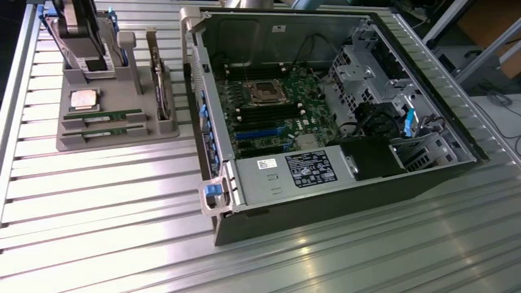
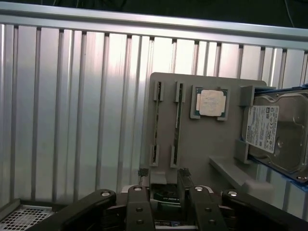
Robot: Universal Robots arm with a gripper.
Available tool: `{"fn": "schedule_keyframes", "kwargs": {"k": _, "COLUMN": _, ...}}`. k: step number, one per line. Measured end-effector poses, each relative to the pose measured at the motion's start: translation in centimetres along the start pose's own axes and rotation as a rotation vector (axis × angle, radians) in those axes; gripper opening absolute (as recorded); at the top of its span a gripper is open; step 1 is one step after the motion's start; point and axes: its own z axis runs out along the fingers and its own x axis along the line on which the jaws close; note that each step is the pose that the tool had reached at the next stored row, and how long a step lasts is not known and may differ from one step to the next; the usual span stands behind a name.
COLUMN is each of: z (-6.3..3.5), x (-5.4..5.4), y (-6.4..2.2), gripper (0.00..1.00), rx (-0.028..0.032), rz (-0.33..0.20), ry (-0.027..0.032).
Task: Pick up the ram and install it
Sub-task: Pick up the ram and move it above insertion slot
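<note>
Two ram sticks lie side by side in slots of the grey fixture tray (image 1: 82, 141), toward the exterior view's left: one ram (image 1: 102, 114) and a second ram (image 1: 96, 130). In the wrist view they show edge-on as thin strips, one ram (image 2: 156, 122) and the other ram (image 2: 177, 120). My gripper (image 2: 163, 172) hangs over the tray, lined up with both sticks. It is open, its two dark fingers (image 2: 139, 197) apart and holding nothing.
The tray also holds a square silver processor (image 1: 84, 99), a hard drive (image 2: 274, 130) in an upright stand, and an expansion card (image 1: 160, 85). The opened computer case (image 1: 342, 189) with its motherboard (image 1: 265, 116) lies at the exterior view's right on the slatted metal table (image 1: 97, 244).
</note>
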Motion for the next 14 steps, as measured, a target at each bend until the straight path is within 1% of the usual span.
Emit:
{"fn": "schedule_keyframes", "kwargs": {"k": 5, "z": 0.63, "x": 0.0, "y": 0.06, "gripper": 0.36, "rx": 0.0001, "rz": -0.003, "ry": 0.0}}
{"fn": "schedule_keyframes", "kwargs": {"k": 10, "z": 1.58, "x": 0.1, "y": 0.21, "gripper": 0.36, "rx": 0.0, "rz": -0.004, "ry": 0.0}}
{"fn": "schedule_keyframes", "kwargs": {"k": 14, "z": 1.94, "x": 0.1, "y": 0.28, "gripper": 0.36, "rx": 0.0, "rz": -0.004, "ry": 0.0001}}
